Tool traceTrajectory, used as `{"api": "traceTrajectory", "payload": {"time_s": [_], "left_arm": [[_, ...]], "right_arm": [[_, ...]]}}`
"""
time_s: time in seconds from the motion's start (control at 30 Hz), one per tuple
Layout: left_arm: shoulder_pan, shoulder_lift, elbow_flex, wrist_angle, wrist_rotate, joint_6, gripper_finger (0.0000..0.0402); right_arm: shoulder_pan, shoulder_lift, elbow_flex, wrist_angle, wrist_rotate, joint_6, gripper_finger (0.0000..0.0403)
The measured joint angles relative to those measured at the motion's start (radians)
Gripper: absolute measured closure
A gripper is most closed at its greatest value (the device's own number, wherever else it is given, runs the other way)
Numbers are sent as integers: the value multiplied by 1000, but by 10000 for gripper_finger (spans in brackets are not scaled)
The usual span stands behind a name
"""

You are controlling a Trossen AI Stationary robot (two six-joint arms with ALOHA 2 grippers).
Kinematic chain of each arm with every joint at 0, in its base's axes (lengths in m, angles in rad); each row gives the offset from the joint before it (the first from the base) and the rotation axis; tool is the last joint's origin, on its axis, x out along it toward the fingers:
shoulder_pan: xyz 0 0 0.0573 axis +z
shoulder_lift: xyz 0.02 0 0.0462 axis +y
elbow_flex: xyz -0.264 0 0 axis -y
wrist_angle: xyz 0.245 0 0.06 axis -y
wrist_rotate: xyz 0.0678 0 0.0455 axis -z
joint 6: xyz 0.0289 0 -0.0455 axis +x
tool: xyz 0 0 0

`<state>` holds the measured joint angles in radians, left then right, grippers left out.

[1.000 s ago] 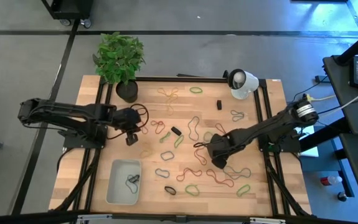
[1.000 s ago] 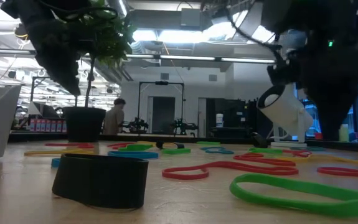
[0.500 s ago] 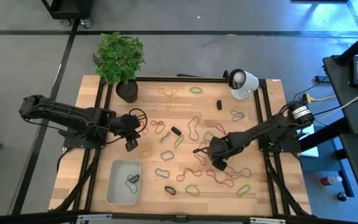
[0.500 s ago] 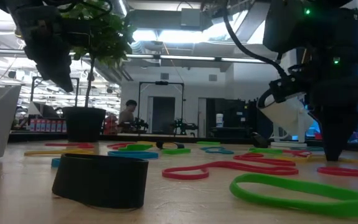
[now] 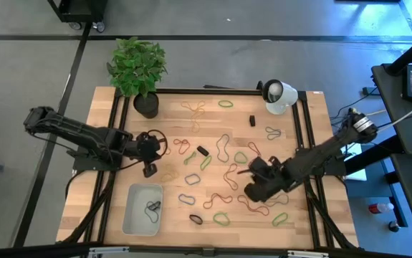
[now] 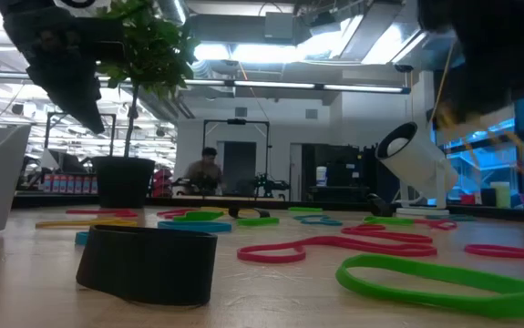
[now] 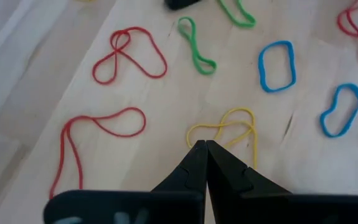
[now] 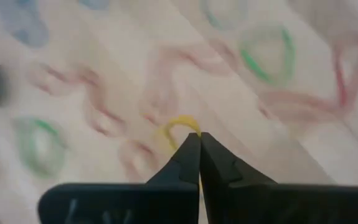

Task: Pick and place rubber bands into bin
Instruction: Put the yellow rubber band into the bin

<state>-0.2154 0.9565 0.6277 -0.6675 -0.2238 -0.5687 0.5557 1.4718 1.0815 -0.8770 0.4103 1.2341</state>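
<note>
Bin point(image 5: 130, 215) sits at the near left of the table point(image 5: 170, 100): pale tray, one dark band point(image 5: 152, 208) lying in it, otherwise mostly bare. Rubber bands point(image 5: 223, 193) are still scattered over the middle and right of the wood, well apart from the bin; the low view shows a black band point(image 6: 148, 262) and a green band point(image 6: 444, 282) nearest the near edge. Right gripper point(image 5: 252, 192) is over the near-right cluster. Change over the last second: its fingers were apart and down at the wood, and now they are pressed together, with the arm risen out of the low view's table line. Its wrist view shows a yellow loop point(image 8: 180, 126) right at the closed tips point(image 8: 198, 135); looks pinched, but blur prevents certainty. Judgement: the grasp is just made, the lift is under way, and the carry across to the bin is pending; a thin loop could slip free en route. Left gripper point(image 5: 149, 170) is farther back, left of centre, with fingers together and nothing visible between them, its tips point(image 7: 205, 144) hanging just beside a yellow figure-eight band point(image 7: 225, 127); it has barely shifted. Far edge: plant pot point(image 5: 146, 105) and a white lamp-like object point(image 5: 279, 95). Beyond the table, a person point(image 6: 209, 169) is in the room.
</note>
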Motion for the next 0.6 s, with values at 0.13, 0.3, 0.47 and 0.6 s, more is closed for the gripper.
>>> {"api": "traceTrajectory", "payload": {"time_s": [0.13,0.3,0.47,0.6], "left_arm": [[-26,-2,0,-10,-3,36,400],[-43,-29,0,-11,-3,86,400],[-46,-79,0,-13,-7,129,400],[-46,-121,0,-13,-11,145,400]], "right_arm": [[13,111,210,4,133,-40,402],[-20,336,555,8,184,-192,402],[-68,605,952,52,195,-387,403],[-106,799,1220,140,198,-531,403]]}}
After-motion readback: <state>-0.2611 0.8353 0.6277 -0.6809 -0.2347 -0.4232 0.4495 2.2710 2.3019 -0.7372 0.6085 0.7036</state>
